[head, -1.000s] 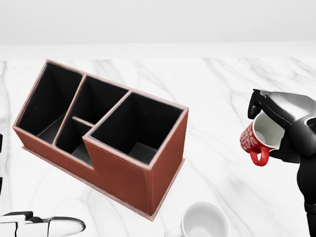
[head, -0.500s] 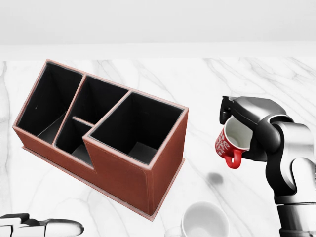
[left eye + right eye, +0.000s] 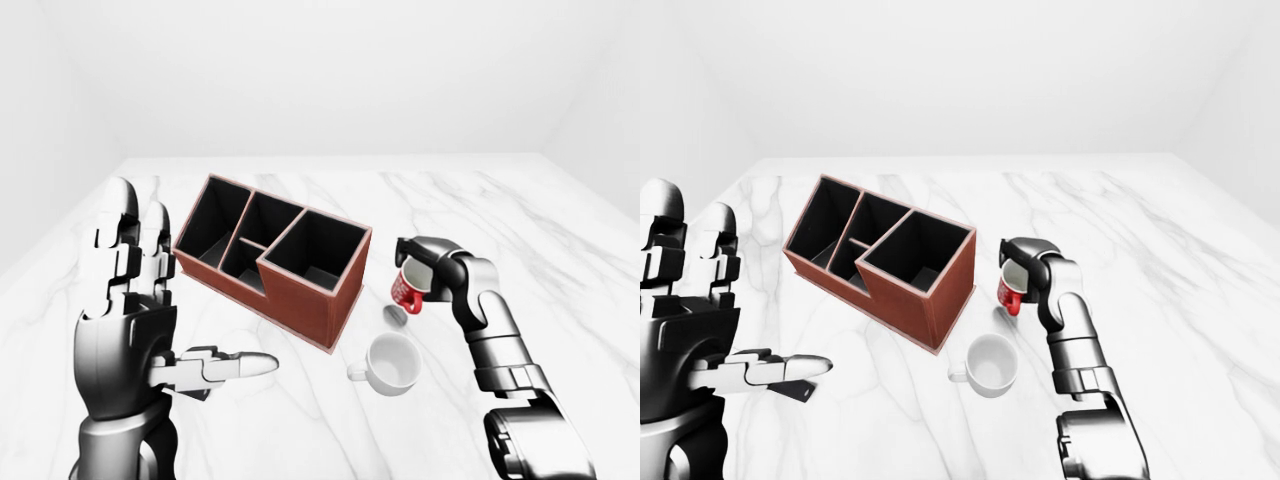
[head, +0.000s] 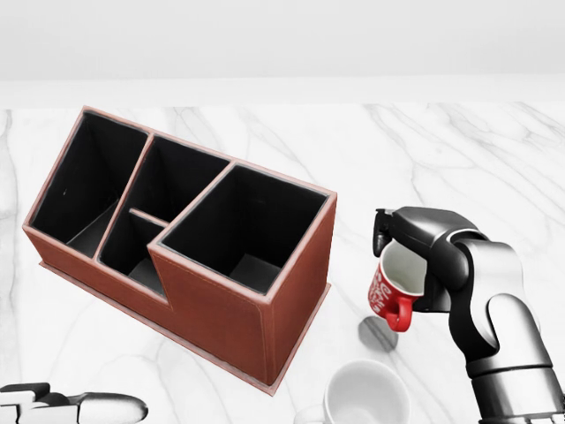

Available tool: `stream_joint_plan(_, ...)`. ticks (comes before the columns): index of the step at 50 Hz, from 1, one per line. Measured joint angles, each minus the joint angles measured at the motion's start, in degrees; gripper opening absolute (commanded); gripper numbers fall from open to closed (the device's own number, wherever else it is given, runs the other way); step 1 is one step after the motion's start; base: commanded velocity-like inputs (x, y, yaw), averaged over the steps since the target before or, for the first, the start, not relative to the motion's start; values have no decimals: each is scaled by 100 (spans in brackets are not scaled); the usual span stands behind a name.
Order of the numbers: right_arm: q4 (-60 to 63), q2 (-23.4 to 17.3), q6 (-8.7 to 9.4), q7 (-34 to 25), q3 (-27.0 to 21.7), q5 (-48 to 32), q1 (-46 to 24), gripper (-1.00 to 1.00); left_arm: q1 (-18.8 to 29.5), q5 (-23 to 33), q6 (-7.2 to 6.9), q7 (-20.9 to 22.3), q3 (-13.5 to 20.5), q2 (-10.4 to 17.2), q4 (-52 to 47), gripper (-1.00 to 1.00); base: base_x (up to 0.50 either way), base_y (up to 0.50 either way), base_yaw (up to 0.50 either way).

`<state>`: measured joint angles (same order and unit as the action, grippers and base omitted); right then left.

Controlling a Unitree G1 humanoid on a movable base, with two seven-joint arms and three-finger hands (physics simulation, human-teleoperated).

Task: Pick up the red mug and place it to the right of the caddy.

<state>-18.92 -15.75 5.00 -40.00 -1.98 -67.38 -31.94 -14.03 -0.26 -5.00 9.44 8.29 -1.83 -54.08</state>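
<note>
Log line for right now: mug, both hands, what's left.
right hand: shut on red mug | mug: airborne, right of caddy, above table | left hand: open, idle | left: set down

White marble counter [image 3: 560,230] with grey veining fills the lower part of every view, its far edge a straight pale line across the upper part of the left-eye view. Above that edge rise plain white walls [image 3: 330,70], unbroken, with a faint vertical corner seam toward the counter's upper right in the eye views. Light even and diffuse, soft over the whole counter; only small dim shadows lie on the marble near the counter's middle.
</note>
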Motion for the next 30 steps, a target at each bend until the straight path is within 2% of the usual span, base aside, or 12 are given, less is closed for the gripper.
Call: stream_joint_plan(30,-910,333,0,33,276,99,-245,-100,15,-65,0,42,109,-18,-76,100,0,0,0)
